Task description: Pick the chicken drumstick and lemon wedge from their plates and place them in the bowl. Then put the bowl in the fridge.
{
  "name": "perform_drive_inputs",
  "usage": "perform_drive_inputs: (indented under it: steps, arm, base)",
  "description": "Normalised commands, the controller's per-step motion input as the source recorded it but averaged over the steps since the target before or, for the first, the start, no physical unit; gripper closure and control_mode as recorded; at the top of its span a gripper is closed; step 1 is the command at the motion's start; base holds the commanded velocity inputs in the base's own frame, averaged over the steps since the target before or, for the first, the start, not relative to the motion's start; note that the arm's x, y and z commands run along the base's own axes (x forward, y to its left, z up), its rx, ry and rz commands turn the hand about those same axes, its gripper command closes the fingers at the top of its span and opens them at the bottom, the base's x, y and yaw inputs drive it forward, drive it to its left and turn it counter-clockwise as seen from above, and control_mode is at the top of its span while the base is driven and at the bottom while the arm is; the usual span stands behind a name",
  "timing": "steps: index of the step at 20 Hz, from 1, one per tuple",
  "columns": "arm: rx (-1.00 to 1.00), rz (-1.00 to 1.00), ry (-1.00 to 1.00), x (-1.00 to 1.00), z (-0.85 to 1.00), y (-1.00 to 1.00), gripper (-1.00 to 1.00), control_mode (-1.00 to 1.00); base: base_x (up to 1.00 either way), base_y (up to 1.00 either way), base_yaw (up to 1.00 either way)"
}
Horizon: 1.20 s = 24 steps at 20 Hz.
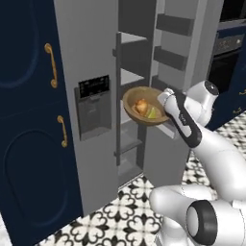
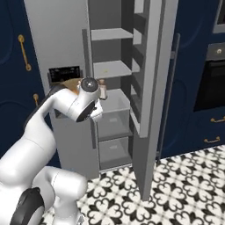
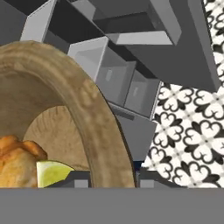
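My gripper (image 1: 165,103) is shut on the right rim of the brown wooden bowl (image 1: 132,106) and holds it in the air, tilted, in front of the open fridge (image 1: 132,77). Inside the bowl lie the golden chicken drumstick (image 1: 141,105) and the yellow-green lemon wedge (image 1: 153,113), side by side. The hand view has the thick rim of the bowl (image 3: 87,109) running between my fingertips (image 3: 75,178), with the chicken drumstick (image 3: 15,164) and the lemon wedge (image 3: 51,173) just inside it. The plates are out of view.
The fridge's left door with the black dispenser panel (image 1: 94,89) is closed; its right door (image 2: 151,88) stands open with door racks. Grey shelves (image 2: 112,69) and drawers fill the inside. Navy cabinets (image 1: 29,120) flank the left, an oven (image 2: 211,83) the right.
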Motion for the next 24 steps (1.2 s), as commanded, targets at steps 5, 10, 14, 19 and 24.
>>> perform_drive_inputs:
  steps: [5,10,14,19,24]
  arm:
    - [0.0,0.0,0.0,0.0,0.0,0.0,1.0,1.0]
    - [0.0,0.0,0.0,0.0,0.0,0.0,1.0,1.0]
    - [0.0,0.0,0.0,0.0,0.0,0.0,1.0,1.0]
    - [0.0,0.0,0.0,0.0,0.0,0.0,1.0,1.0]
    - [0.0,0.0,0.0,0.0,0.0,0.0,1.0,1.0]
  base:
    - [0.74,0.01,-0.09]
    - [0.9,0.0,-0.14]
    - [0.71,-0.15,-0.14]
    - [0.07,-0.46,-0.09]
    - [0.39,0.04,-0.16]
